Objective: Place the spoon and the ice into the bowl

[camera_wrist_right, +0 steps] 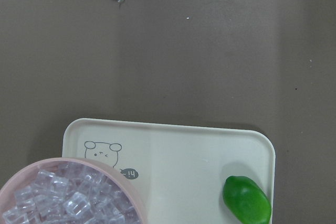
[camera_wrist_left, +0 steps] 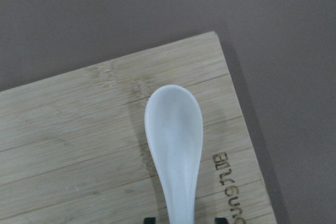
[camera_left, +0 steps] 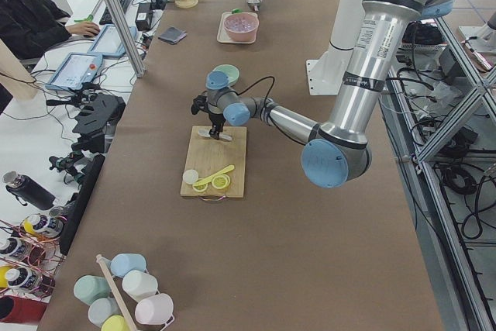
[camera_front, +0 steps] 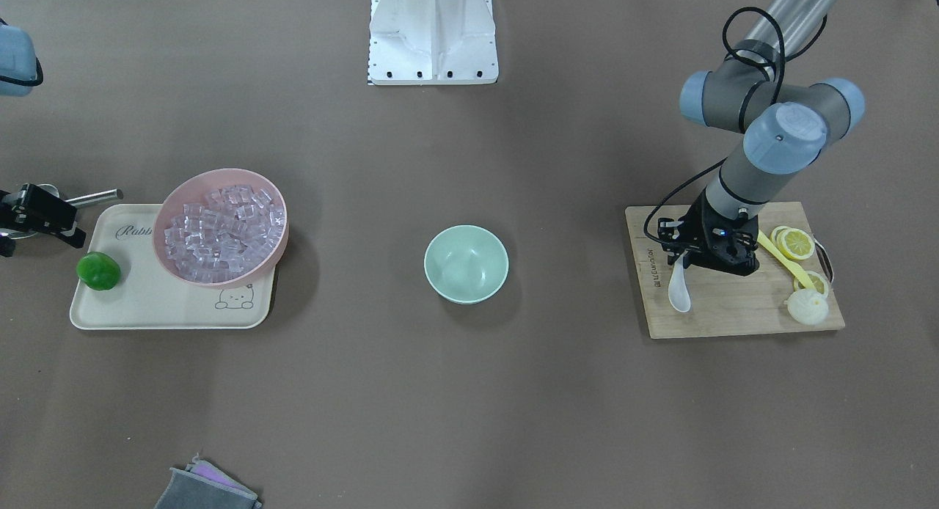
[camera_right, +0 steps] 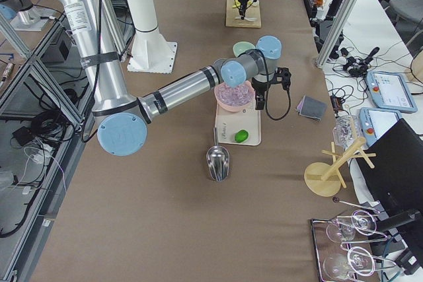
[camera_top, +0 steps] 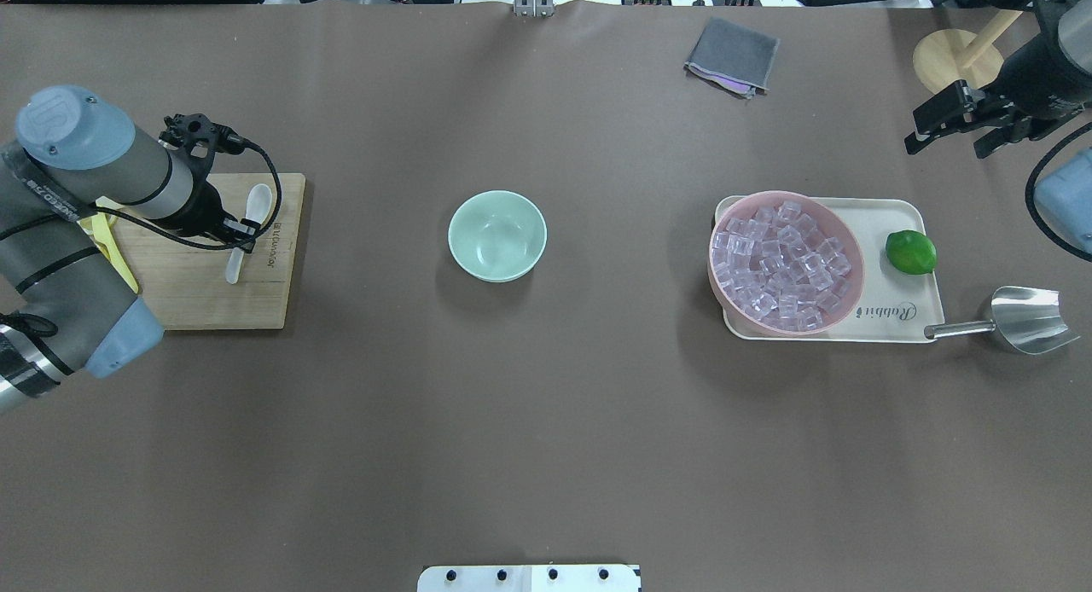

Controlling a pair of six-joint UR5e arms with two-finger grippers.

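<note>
White short soup spoon [camera_top: 256, 204], one only, lay flat on the single bamboo cutting board [camera_top: 213, 293] at the table's left end, its scoop pointing away from the robot. On the same board were one long thin yellow knife [camera_front: 779, 254], two lemon slices [camera_front: 797, 243] and one pale rounded piece that could not be made out.

The left arm came in from the left edge with its wrist bent down over the board. The left gripper [camera_top: 241, 236] pointed straight down at the white spoon's handle. One jaw stood on each side of the handle with a small gap on both sides, so it was parted and gripped nothing.

In the middle of the table stood one small round mint-green bowl [camera_top: 497, 235], with nothing in it.

To the right, one cream plastic tray [camera_top: 887, 302] carried one wider pink bowl [camera_front: 227, 282] heaped with small clear ice cubes [camera_top: 781, 264], too many to count, and one green lime [camera_top: 910, 252]. One steel scoop [camera_top: 1024, 319] lay just beside the tray's right edge. One folded grey cloth [camera_top: 732, 55] lay near the far edge.

The right arm entered at the far right corner. The right gripper [camera_top: 945, 144] hung above bare table, jaws spread and holding nothing.
</note>
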